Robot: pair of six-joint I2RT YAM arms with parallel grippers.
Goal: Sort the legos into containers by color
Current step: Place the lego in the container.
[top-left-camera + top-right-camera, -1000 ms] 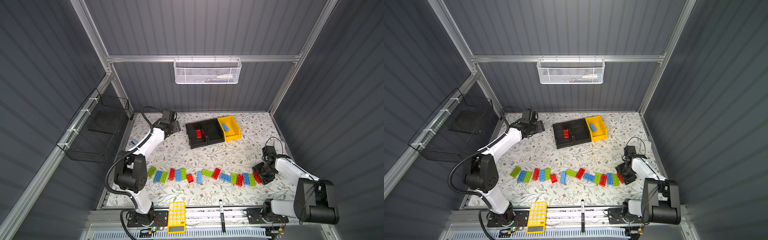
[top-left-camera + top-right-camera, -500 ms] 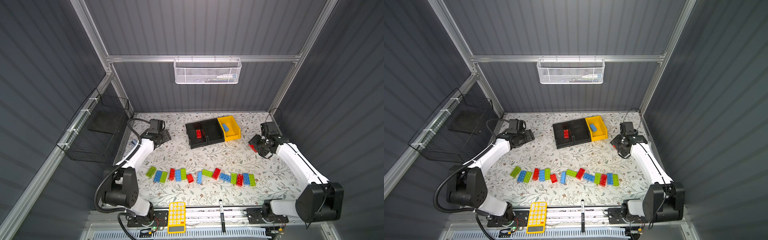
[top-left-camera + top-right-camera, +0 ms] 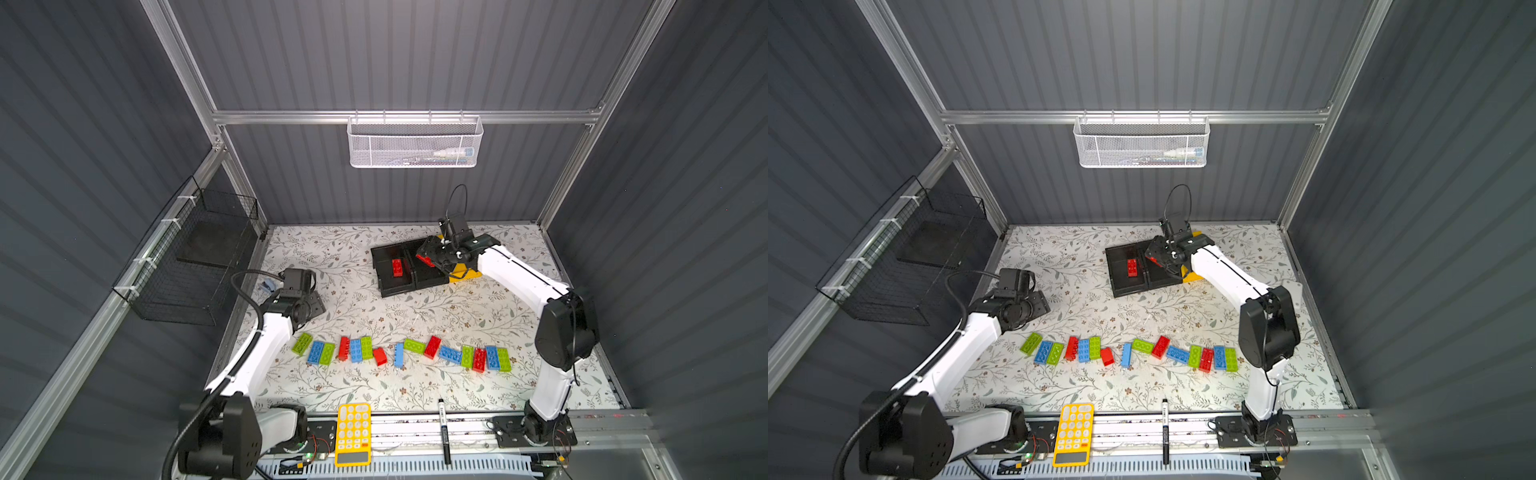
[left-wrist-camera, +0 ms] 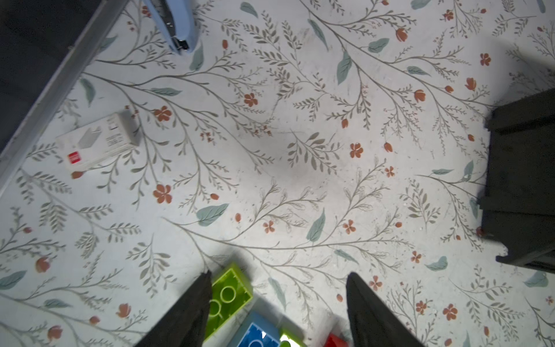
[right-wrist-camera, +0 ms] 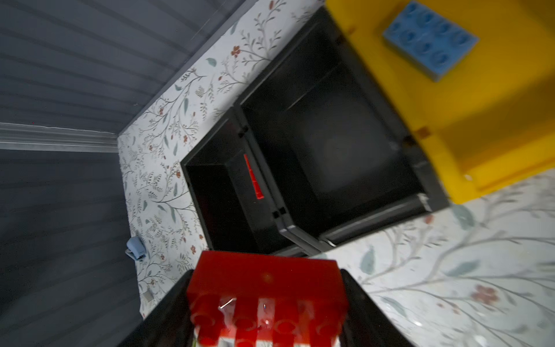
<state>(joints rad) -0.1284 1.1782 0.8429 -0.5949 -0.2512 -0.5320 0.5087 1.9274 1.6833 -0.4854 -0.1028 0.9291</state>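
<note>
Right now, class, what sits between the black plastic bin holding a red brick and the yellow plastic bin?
A second black plastic bin, empty, clearest in the right wrist view.

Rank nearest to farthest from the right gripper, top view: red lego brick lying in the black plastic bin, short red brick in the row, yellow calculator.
1. Red lego brick in the black plastic bin, beside the right gripper.
2. Short red brick, mid-table.
3. Yellow calculator, at the front rail.

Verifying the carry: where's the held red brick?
In a top view, the red brick sits in the right tool above the black bins, beside the yellow bin.
</note>
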